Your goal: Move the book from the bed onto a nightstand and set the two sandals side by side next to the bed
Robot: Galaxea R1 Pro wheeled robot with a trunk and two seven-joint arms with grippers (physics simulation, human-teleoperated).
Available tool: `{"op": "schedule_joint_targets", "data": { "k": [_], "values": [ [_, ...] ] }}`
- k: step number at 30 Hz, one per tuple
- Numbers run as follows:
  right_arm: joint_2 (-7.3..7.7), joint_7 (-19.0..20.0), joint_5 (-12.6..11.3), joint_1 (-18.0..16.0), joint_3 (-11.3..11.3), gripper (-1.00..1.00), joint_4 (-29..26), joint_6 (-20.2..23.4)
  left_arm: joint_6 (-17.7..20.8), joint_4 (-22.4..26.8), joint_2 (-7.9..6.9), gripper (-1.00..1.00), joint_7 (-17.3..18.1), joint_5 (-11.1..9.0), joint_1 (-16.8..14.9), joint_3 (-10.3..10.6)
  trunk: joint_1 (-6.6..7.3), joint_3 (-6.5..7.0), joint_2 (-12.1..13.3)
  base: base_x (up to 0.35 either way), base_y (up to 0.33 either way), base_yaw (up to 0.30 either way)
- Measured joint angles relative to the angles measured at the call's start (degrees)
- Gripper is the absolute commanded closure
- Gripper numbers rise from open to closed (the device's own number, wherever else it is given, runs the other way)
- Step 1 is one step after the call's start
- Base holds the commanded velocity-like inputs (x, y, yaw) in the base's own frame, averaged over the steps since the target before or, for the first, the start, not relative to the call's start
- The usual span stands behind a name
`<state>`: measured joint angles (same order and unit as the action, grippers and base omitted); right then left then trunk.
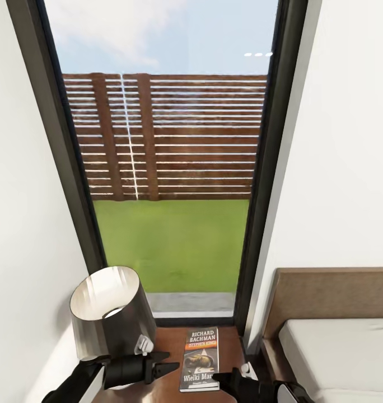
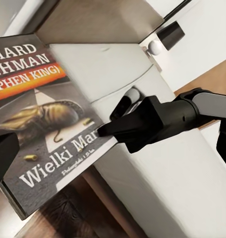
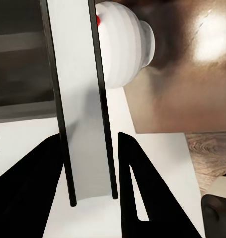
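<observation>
Your book is held in the air above the nightstand, just right of the lamp, bed off to the right. Right gripper has its jaws pinching the book's near edge. Left gripper jaws spread apart, holding nothing.

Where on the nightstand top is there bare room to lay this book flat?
On the nightstand, bare wood shows between the lamp and the book, and to the right of the book. The left side is crowded by the lamp; the left gripper hovers there too. The right gripper grips the book.
</observation>
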<state>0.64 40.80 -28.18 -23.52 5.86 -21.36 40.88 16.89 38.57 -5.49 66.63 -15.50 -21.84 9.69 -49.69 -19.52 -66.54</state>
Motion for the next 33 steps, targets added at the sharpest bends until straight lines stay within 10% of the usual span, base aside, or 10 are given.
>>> {"op": "schedule_joint_targets", "data": {
  "k": [33],
  "values": [
    [0.00, 0.13, 0.03, 0.00, -0.08, 1.00, -0.88, -0.18, 0.05, 0.00, 0.21, -1.00, 0.09, 0.00, 0.00, -0.06, -7.25, -5.93, -13.24, 0.000, 0.000, 0.000]
  ]
}}
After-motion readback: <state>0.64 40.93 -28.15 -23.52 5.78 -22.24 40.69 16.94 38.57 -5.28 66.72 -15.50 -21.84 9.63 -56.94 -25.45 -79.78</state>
